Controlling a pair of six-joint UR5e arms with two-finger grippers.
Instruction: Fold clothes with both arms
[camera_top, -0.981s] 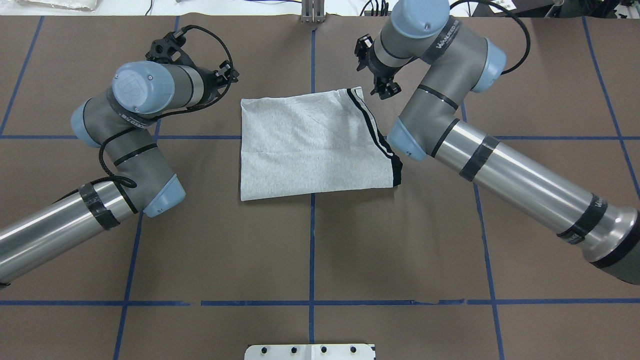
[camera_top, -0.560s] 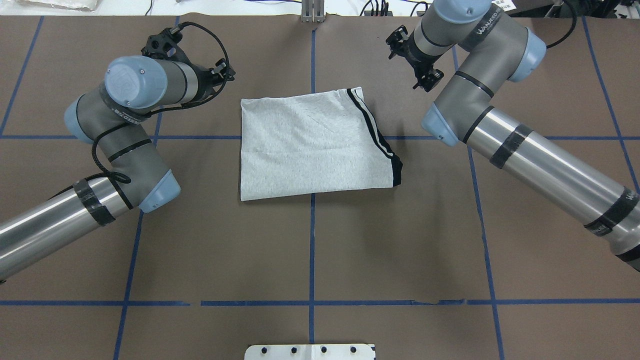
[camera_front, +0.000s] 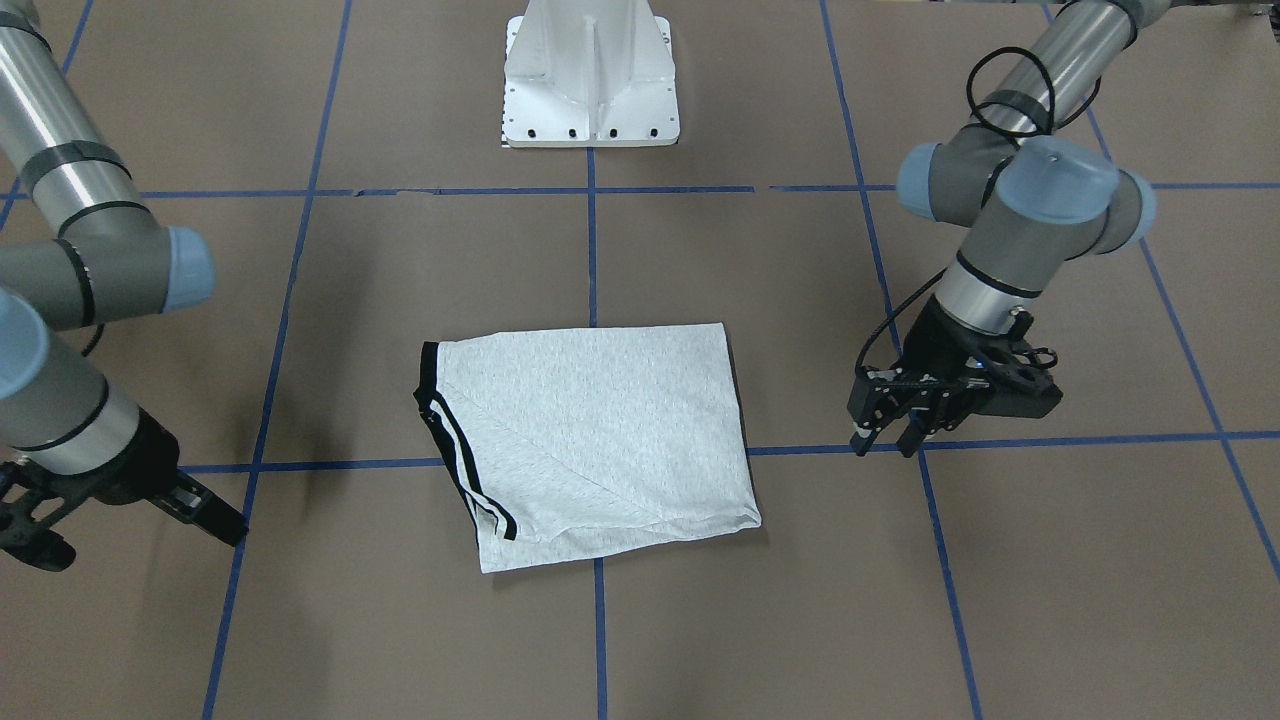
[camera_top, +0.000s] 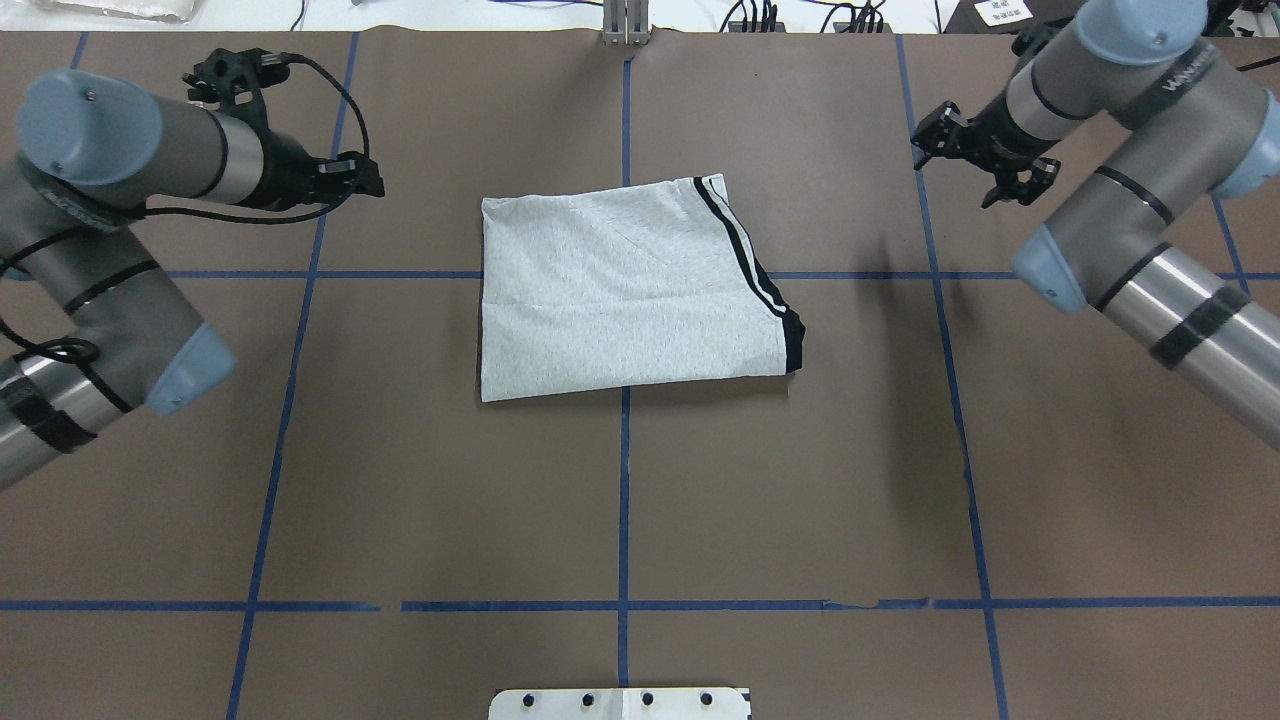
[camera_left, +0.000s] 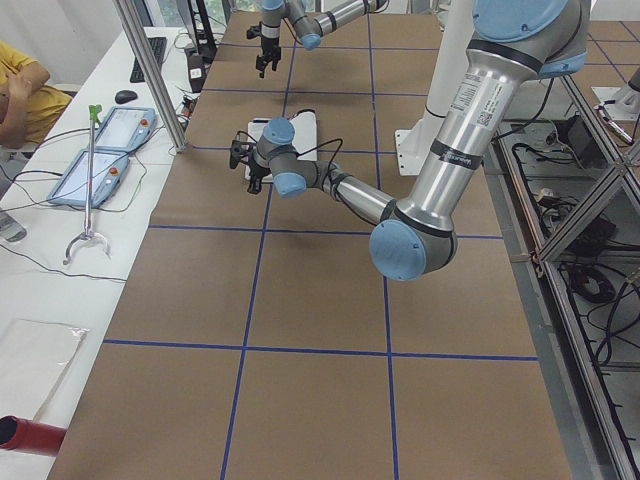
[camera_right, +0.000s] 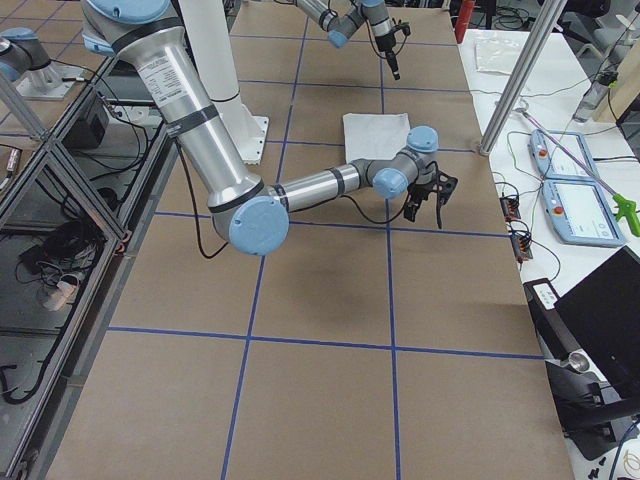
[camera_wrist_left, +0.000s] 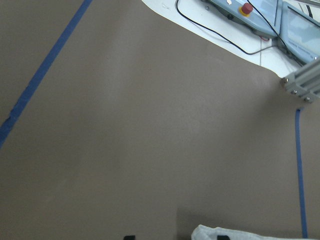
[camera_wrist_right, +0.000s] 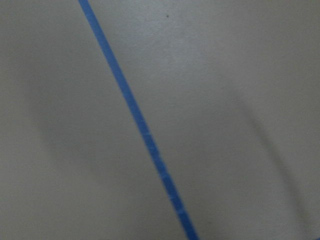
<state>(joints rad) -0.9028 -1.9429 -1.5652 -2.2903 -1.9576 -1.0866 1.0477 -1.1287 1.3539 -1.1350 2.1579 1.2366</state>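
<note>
The grey T-shirt (camera_top: 630, 290) lies folded into a rough rectangle at the table's middle. Its black-and-white stripes and black edge run down its right side in the overhead view. It also shows in the front view (camera_front: 595, 440). Its printed front is hidden inside the fold. My left gripper (camera_top: 372, 182) is open and empty, well to the left of the shirt and above the table; in the front view (camera_front: 888, 442) its fingers point down. My right gripper (camera_top: 955, 175) is open and empty, far to the right of the shirt. The left wrist view shows only a shirt corner (camera_wrist_left: 240, 234).
The brown table cover carries a grid of blue tape lines (camera_top: 624, 500). The white pedestal base (camera_front: 592, 75) stands at the robot's edge. A metal post (camera_top: 625, 25) stands at the far edge. Teach pendants (camera_left: 100, 150) lie on the side table.
Both arms have swung outward from the shirt: the left gripper to the left, the right gripper from the shirt's far-right corner out to the right. The shirt has not moved.
</note>
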